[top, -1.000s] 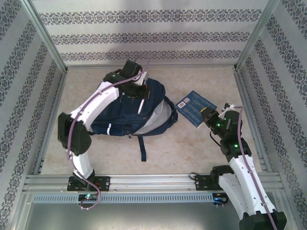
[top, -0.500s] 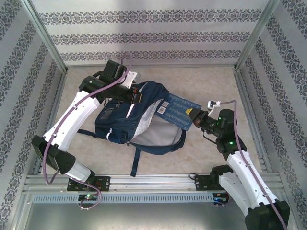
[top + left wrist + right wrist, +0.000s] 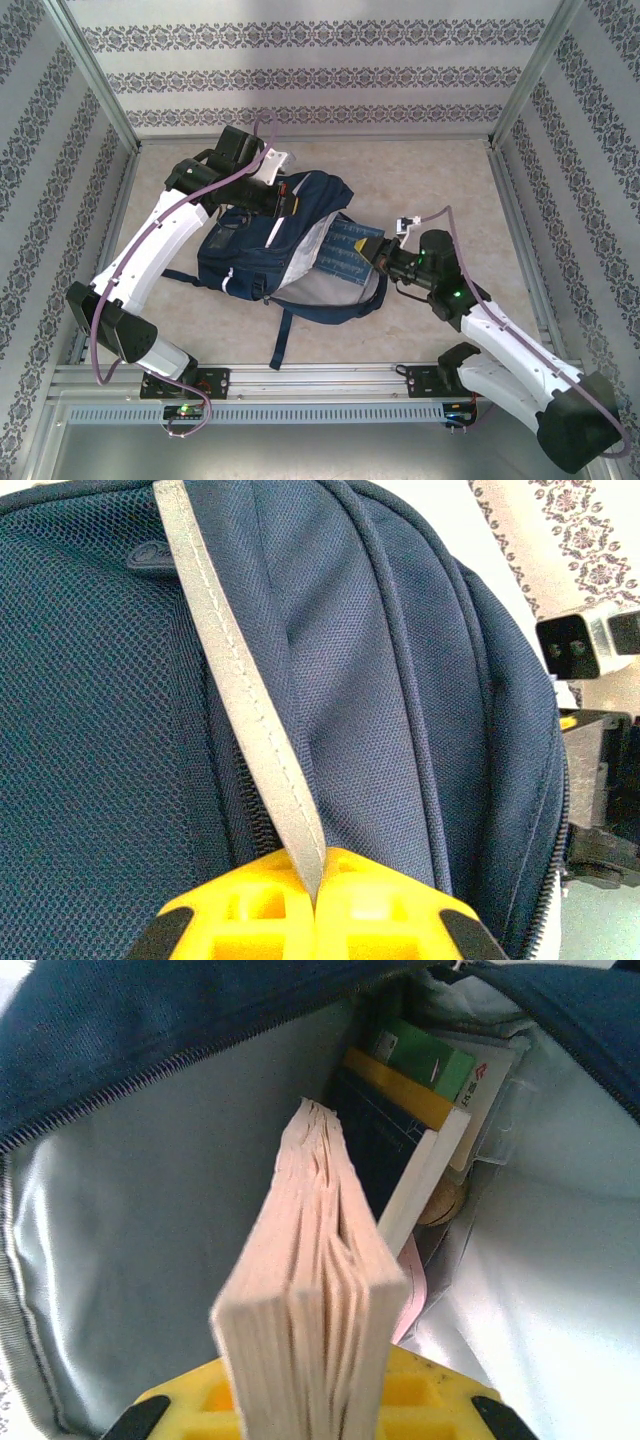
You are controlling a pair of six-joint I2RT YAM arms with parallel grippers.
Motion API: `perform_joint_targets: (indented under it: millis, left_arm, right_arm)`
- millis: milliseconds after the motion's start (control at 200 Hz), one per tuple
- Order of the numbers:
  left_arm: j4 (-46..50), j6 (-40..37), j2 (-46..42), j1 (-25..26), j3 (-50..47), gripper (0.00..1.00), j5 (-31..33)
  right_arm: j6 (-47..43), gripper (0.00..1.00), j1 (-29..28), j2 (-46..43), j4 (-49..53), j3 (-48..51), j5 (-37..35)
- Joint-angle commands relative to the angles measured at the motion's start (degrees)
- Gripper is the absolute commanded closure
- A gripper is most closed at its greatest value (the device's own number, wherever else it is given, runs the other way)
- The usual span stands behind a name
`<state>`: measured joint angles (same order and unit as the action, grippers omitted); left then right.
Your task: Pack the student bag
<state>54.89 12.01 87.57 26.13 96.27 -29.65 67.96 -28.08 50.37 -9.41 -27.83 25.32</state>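
Note:
The navy student bag (image 3: 250, 245) lies mid-table with its main compartment gaping toward the right and pale grey lining (image 3: 330, 288) showing. My left gripper (image 3: 287, 203) is at the bag's top edge. In the left wrist view its yellow jaws (image 3: 318, 880) are shut on a grey stripe (image 3: 240, 690) of the bag's fabric, holding the flap up. My right gripper (image 3: 384, 256) is shut on a blue book (image 3: 347, 250) that reaches into the opening. In the right wrist view the book's page edge (image 3: 310, 1270) points into the bag (image 3: 130, 1200), beside several books (image 3: 405, 1090) inside.
A dark strap (image 3: 280, 335) trails from the bag toward the near rail (image 3: 320, 380). Patterned walls enclose the table on the left, back and right. Bare tabletop lies to the right of the bag and behind it.
The left gripper lifted the bag's flap and swung the bag, opening the mouth. The right gripper carried the blue book leftward from beside the bag into the opening.

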Motion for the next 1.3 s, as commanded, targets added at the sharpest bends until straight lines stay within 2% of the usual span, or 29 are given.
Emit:
perform_joint_targets:
  millis: [0,230,360,500,545,610,665,789,919,1044,1184,1259,1294]
  left_arm:
    - [-8.57,-0.03,-4.05,-0.75,1.37,1.0,-4.11]
    - [-10.57,2.42,-3.74,-0.82,1.64,1.0,-5.41]
    - [-12.08,3.91,-3.39,-0.87,1.47,1.0,-6.37]
    - [-13.23,5.16,-2.43,-1.07,1.55,1.0,-7.09]
    - [-13.57,5.46,-2.02,-1.18,1.64,1.0,-7.32]
    - [-13.78,5.65,-1.39,-1.36,1.55,1.0,-7.66]
    - [-13.87,5.57,-1.02,-1.56,1.48,1.0,-7.55]
    - [-14.4,5.6,-0.45,-2.32,0.65,1.0,-7.9]
    - [-16.13,6.23,-0.73,-3.17,-1.28,1.0,-8.22]
    - [-19.36,8.07,-0.52,-3.48,-4.06,1.0,-9.8]
    - [-25.61,12.15,0.26,-3.5,-8.99,1.0,-13.09]
    - [-30.81,15.86,0.47,-3.41,-13.12,1.0,-14.37]
    - [-33.36,17.7,0.84,-3.28,-15.07,1.0,-15.04]
  right_arm:
    - [0.86,1.0,-3.64,2.48,-6.48,-1.37,-7.33]
    - [-3.08,1.0,-13.59,17.33,-10.8,-9.17,-17.57]
    - [-3.59,1.0,-17.44,29.6,-15.78,-15.26,-18.55]
    - [-3.41,0.99,-20.68,39.77,-16.87,-21.43,-21.23]
    - [-4.11,0.89,-21.58,42.7,-17.54,-23.42,-21.6]
    - [-5.03,0.63,-22.32,45.31,-17.43,-25.5,-21.8]
    - [-5.16,0.47,-22.3,45.87,-18.08,-25.54,-21.81]
    - [-8.4,0.18,-21.82,40.41,-16.69,-21.91,-25.5]
    - [-12.75,0.06,-20.55,30.86,-10.98,-16.87,-29.01]
    - [-13.76,0.05,-18.98,21.64,-5.44,-11.5,-30.42]
    - [-14.71,0.1,-17.81,11.4,8.35,-9.61,-34.37]
    - [-14.78,0.17,-17.55,4.76,17.18,-9.71,-39.13]
    - [-14.03,0.24,-17.26,1.9,22.04,-10.31,-41.54]
